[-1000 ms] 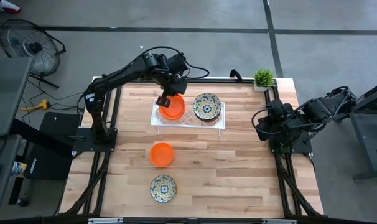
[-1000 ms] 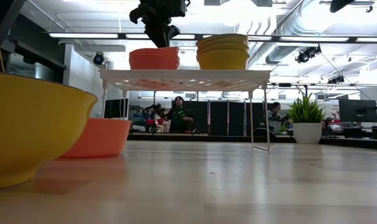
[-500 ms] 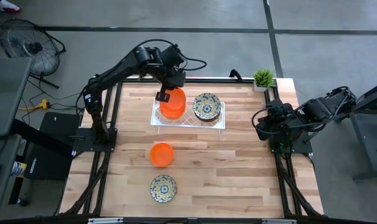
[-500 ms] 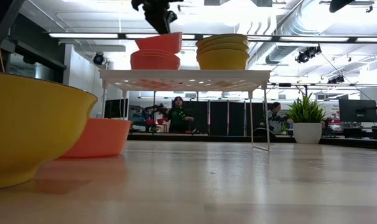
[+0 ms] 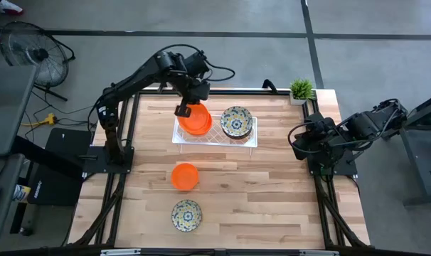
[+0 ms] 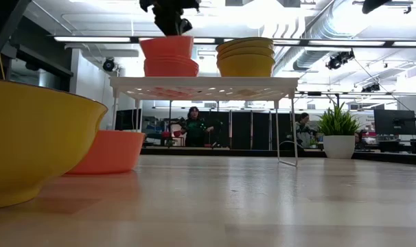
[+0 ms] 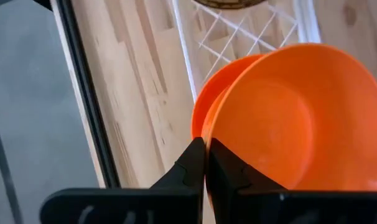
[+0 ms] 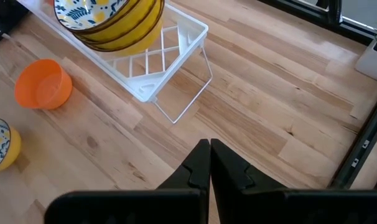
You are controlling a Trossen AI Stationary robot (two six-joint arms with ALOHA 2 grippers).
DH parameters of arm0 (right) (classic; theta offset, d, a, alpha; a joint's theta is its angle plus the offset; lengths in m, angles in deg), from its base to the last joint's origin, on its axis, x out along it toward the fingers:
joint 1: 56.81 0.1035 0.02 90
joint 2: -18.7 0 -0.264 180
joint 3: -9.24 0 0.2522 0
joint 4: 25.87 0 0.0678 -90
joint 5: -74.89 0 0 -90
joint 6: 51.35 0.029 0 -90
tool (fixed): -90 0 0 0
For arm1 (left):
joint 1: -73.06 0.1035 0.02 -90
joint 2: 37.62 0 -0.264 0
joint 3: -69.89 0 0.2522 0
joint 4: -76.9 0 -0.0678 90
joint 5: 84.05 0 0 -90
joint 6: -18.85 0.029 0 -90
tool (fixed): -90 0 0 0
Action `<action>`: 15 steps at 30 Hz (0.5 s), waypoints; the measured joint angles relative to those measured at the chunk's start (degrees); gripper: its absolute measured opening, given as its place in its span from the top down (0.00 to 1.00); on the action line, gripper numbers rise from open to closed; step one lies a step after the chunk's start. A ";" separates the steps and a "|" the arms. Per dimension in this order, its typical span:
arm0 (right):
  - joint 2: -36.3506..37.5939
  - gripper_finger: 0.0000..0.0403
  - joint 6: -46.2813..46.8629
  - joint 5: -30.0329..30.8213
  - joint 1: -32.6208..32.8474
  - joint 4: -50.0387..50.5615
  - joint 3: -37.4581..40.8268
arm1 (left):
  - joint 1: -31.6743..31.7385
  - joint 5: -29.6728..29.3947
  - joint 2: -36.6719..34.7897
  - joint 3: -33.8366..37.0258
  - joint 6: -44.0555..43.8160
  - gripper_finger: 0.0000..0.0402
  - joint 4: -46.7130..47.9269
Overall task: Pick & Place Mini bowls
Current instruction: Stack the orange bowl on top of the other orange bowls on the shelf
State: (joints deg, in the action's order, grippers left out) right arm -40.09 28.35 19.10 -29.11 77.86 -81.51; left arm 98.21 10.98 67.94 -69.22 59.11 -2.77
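My left gripper (image 5: 182,111) hangs over the left part of the white tray (image 5: 215,134), shut on an orange mini bowl (image 5: 196,117). In the low view that bowl (image 6: 167,46) sits raised above the orange stack (image 6: 171,66) on the tray. A stack of floral mini bowls (image 5: 236,121) rests on the tray's right part. One orange bowl (image 5: 185,176) and one floral bowl (image 5: 186,215) stand on the table nearer the front. My right gripper (image 8: 209,149) waits shut at the table's right side, holding nothing. My left gripper pinches the raised orange bowl's rim (image 7: 208,127) between its two fingers, on the side toward the table's far edge. The fingers come steeply from above. The bowl hangs about level over the stack; whether its base is clear of the bowl beneath, I cannot tell.
The tray stands on thin wire legs (image 6: 294,123) above the table. A small potted plant (image 5: 300,90) sits at the far right corner. Bare wood (image 5: 272,192) lies between the tray and the front edge, right of the two loose bowls.
My left gripper, shut on the top orange bowl's rim, has gone up and a little toward the table's left edge. The bowl first tipped up on one side, then rose out of the stack and now hangs about level. The rest of the stack stayed put.
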 joint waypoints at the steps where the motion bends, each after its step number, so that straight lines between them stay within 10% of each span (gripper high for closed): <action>1: 0.00 1.00 0.01 0.00 -0.01 -0.01 0.00 | 0.40 0.47 -0.17 -0.04 -0.24 1.00 0.00; 15: -0.11 1.00 0.44 0.31 -0.02 -0.26 0.00 | 2.18 2.83 2.71 -0.13 -3.44 1.00 -0.10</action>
State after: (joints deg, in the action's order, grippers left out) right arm -40.20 28.78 19.41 -29.13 77.60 -81.51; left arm 100.39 13.81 70.65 -69.35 55.67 -2.87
